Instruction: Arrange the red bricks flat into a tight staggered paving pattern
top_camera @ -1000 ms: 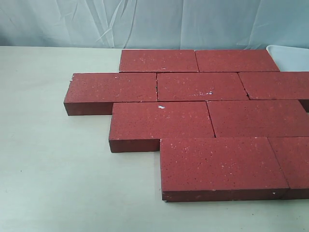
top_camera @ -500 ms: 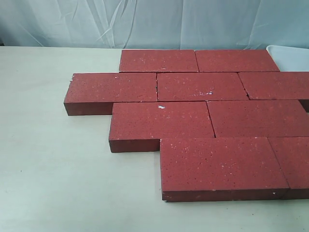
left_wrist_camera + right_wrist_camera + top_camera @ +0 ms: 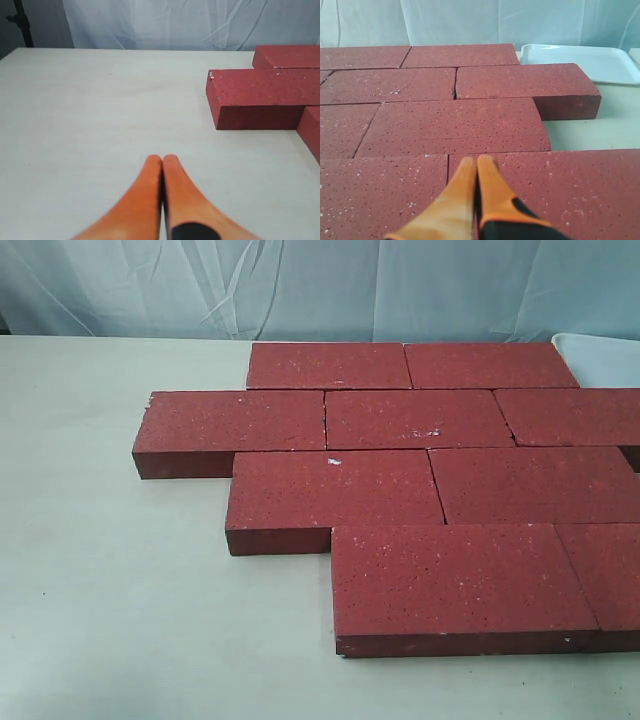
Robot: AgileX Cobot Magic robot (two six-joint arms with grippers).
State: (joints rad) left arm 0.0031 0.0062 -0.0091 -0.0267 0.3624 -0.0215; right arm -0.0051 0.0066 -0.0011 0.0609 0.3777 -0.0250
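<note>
Several dark red bricks [image 3: 420, 490] lie flat on the pale table [image 3: 100, 590] in four staggered rows, edges tight together. The front row's brick [image 3: 455, 580] sits nearest. No gripper shows in the exterior view. In the left wrist view my left gripper [image 3: 162, 159] is shut with nothing in it, over bare table, apart from the left end brick [image 3: 265, 97]. In the right wrist view my right gripper [image 3: 476, 161] is shut and empty, hovering above the front-row bricks [image 3: 445, 125] near a joint.
A white tray [image 3: 580, 61] stands at the back right beside the bricks, its corner showing as a tray [image 3: 600, 358] in the exterior view. A pale cloth backdrop [image 3: 300, 285] hangs behind the table.
</note>
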